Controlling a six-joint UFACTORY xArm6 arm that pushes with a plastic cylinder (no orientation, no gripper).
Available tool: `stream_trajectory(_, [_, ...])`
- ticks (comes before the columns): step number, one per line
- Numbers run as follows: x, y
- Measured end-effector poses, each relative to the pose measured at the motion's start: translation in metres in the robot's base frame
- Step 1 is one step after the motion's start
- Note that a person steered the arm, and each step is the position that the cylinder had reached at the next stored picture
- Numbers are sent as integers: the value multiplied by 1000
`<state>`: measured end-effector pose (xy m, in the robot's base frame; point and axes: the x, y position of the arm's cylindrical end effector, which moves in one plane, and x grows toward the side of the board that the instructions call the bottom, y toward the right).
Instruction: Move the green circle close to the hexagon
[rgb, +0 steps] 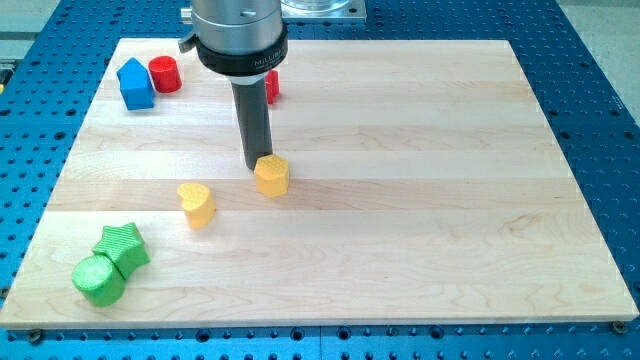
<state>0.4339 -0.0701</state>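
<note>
The green circle lies at the board's lower left, touching the green star just up and to its right. The yellow hexagon sits near the board's middle. My tip is right at the hexagon's upper left edge, touching or nearly touching it, and far from the green circle. The dark rod rises from there to the arm's black collar at the view's top.
A yellow heart-shaped block lies between the hexagon and the green blocks. A blue house-shaped block and a red cylinder sit at the upper left. Another red block is partly hidden behind the rod. The wooden board rests on a blue perforated table.
</note>
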Motion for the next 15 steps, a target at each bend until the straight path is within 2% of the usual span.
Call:
stream_trajectory(1, [0, -66])
stream_trajectory(2, [10, -171])
stream_trajectory(3, [20, -234])
stream_trajectory(4, [20, -234])
stream_trajectory(6, [179, -226])
stream_trajectory(7, [182, -213])
stream_trajectory(8, [177, -145])
stream_trajectory(11, [185, -118])
stream_trajectory(12, [171, -74])
stream_trajectory(13, [134, -42])
stream_trajectory(15, [147, -53])
